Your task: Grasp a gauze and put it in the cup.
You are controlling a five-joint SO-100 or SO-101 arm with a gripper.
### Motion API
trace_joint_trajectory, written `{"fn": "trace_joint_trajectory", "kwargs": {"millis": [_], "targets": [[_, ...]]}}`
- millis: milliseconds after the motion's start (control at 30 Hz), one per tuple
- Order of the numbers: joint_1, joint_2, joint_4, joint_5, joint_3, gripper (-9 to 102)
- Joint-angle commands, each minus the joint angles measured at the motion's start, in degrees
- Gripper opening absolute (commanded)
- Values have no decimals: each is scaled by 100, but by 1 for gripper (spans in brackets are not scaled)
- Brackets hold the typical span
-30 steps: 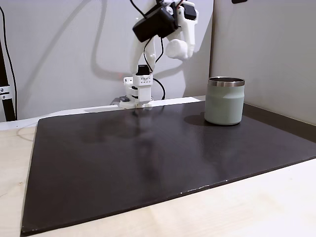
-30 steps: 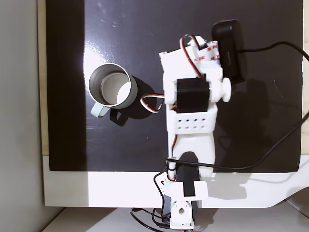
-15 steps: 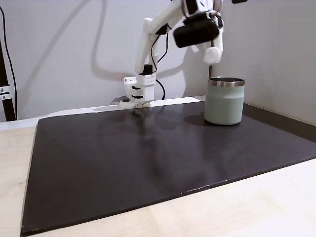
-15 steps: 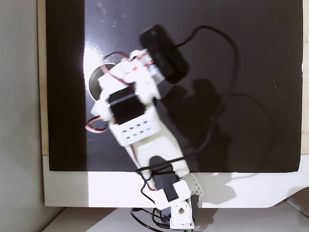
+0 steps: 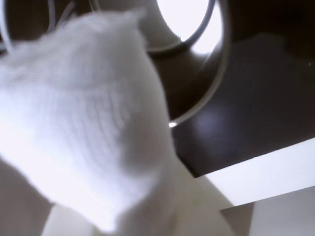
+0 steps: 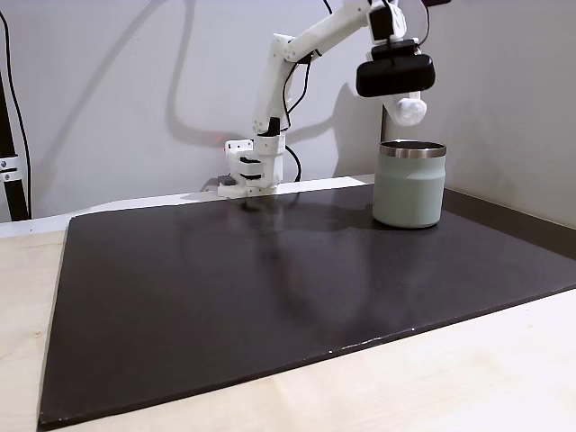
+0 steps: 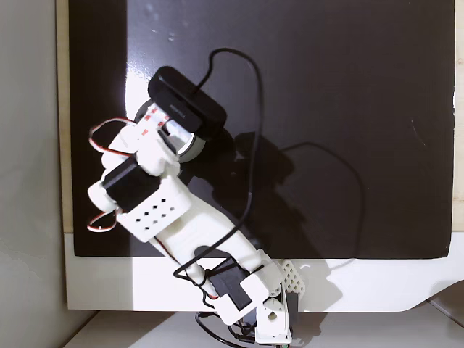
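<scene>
Swinging over from mid-mat, the claw [image 6: 407, 112] now hangs just above the cup [image 6: 409, 184], pinching the gauze [image 6: 409, 110] over its steel rim.

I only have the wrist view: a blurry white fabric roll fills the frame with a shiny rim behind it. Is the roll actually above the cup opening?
Observer: In a fixed view from the side, the small white gauze roll hangs just above the steel rim of the pale sage-green tumbler, over its opening.
Operator: Is it touching the rim?
Observer: No. A clear gap shows between the roll and the rim there.
Operator: Is the arm lined up from above?
Observer: In a fixed view from above, the white arm and its black camera cover most of the tumbler, so I cannot judge centring there.
</scene>
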Motion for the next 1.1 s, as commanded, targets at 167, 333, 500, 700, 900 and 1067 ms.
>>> {"fn": "trace_joint_trajectory", "kwargs": {"millis": [167, 333, 500, 700, 900, 1067], "targets": [[-9, -53, 0, 123, -35, 0], [35, -88, 0, 237, -35, 11], [88, -97, 0, 272, -35, 26], [88, -88, 0, 272, -44, 30], [105, -70, 0, 272, -44, 30], [141, -70, 0, 272, -44, 30]]}}
